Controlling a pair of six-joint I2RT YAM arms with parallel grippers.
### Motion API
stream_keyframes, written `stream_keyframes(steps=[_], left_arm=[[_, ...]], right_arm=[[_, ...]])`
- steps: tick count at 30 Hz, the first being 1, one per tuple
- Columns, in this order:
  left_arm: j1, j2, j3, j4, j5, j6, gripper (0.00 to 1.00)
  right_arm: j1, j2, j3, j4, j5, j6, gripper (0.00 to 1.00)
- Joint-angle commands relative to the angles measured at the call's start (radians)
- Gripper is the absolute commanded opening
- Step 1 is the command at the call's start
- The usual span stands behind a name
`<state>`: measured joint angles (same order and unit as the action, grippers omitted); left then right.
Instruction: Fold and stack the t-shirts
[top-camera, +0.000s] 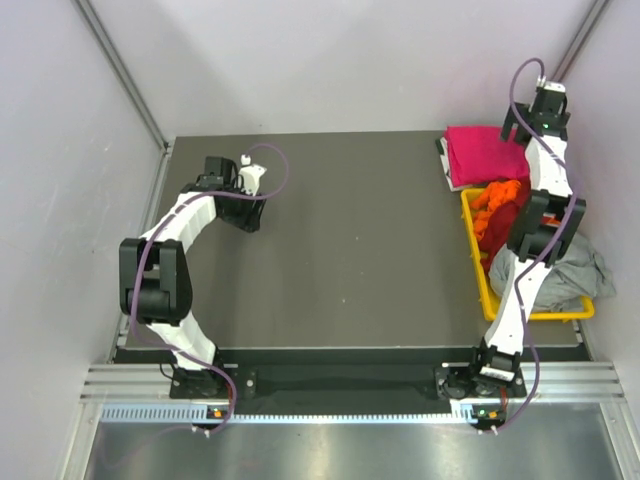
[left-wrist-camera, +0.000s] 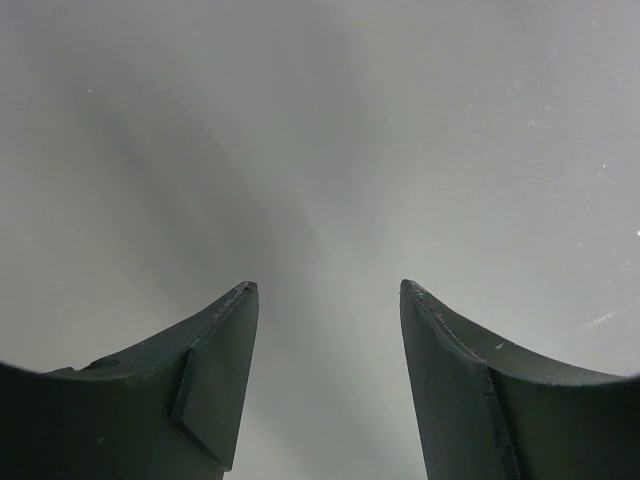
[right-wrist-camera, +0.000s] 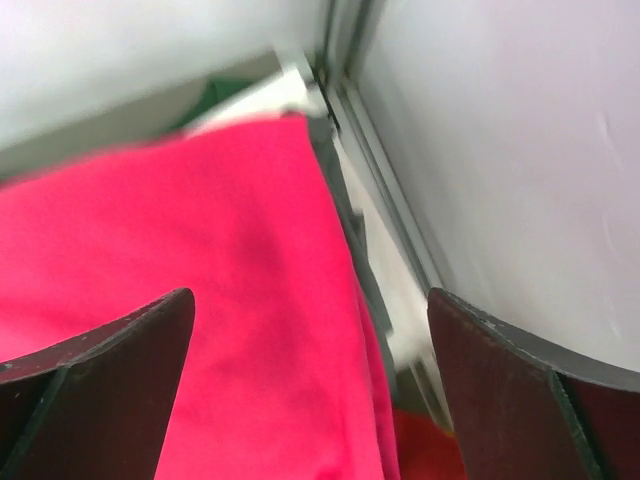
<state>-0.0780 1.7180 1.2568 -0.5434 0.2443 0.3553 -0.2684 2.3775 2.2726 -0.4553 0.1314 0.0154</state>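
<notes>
The folded pink shirt (top-camera: 482, 150) at the table's (top-camera: 330, 250) far right corner looks soft and floppy (pinch a doubled edge); the right claw (right-wrist-camera: 310, 295) over it and the left claw (left-wrist-camera: 325, 288) both gape apart.

The bench (top-camera: 330, 250) is a dark, matte grey slab with pale panels (top-camera: 330, 60) standing along its left, far and right sides. A folded magenta-pink t-shirt (top-camera: 482, 152) lies flat at the far right corner. A yellow bin (top-camera: 468, 235) sits along the right edge, just nearer than the shirt and almost touching it.
</notes>
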Motion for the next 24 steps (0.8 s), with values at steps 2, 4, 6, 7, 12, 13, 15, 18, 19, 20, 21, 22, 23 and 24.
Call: stream_keyframes(steps=[2, 4, 6, 7, 12, 13, 15, 18, 19, 20, 21, 22, 23, 24], left_arm=[[0.001, -0.037, 0.021, -0.013, 0.004, 0.024, 0.64], [0.003, -0.067, 0.010, -0.013, 0.001, 0.036, 0.64], [0.001, -0.093, -0.013, -0.023, 0.001, 0.060, 0.64], [0.001, -0.116, -0.020, -0.029, 0.004, 0.069, 0.64], [0.003, -0.216, -0.108, -0.053, 0.001, 0.106, 0.64], [0.003, -0.234, -0.147, -0.056, 0.003, 0.114, 0.64], [0.003, -0.289, -0.187, -0.056, 0.004, 0.126, 0.65], [0.003, -0.351, -0.255, -0.063, 0.016, 0.120, 0.81], [0.003, -0.365, -0.285, -0.063, 0.021, 0.116, 0.83], [0.003, -0.380, -0.299, -0.064, 0.026, 0.106, 0.84], [0.003, -0.409, -0.315, -0.066, 0.036, 0.100, 0.84], [0.003, -0.426, -0.344, -0.063, 0.036, 0.091, 0.84], [0.003, -0.442, -0.358, -0.053, 0.033, 0.074, 0.84], [0.003, -0.472, -0.370, -0.052, 0.030, 0.067, 0.84]], right_arm=[[0.032, -0.197, -0.140, 0.040, 0.068, -0.077, 1.00], [0.050, -0.263, -0.220, 0.052, 0.073, -0.078, 1.00], [0.070, -0.374, -0.367, 0.085, 0.073, -0.066, 1.00], [0.078, -0.415, -0.421, 0.102, 0.063, -0.058, 1.00], [0.123, -0.688, -0.766, 0.197, 0.013, 0.013, 1.00], [0.130, -0.727, -0.813, 0.208, 0.010, 0.038, 1.00], [0.158, -0.839, -0.961, 0.239, -0.021, 0.066, 1.00], [0.213, -0.987, -1.154, 0.280, -0.029, 0.113, 1.00], [0.228, -1.056, -1.239, 0.297, -0.027, 0.138, 1.00], [0.260, -1.089, -1.278, 0.302, -0.029, 0.147, 1.00], [0.282, -1.118, -1.312, 0.303, -0.027, 0.153, 1.00], [0.306, -1.145, -1.343, 0.294, -0.027, 0.170, 1.00], [0.337, -1.194, -1.396, 0.288, -0.030, 0.179, 1.00], [0.350, -1.218, -1.423, 0.284, -0.035, 0.192, 1.00]])
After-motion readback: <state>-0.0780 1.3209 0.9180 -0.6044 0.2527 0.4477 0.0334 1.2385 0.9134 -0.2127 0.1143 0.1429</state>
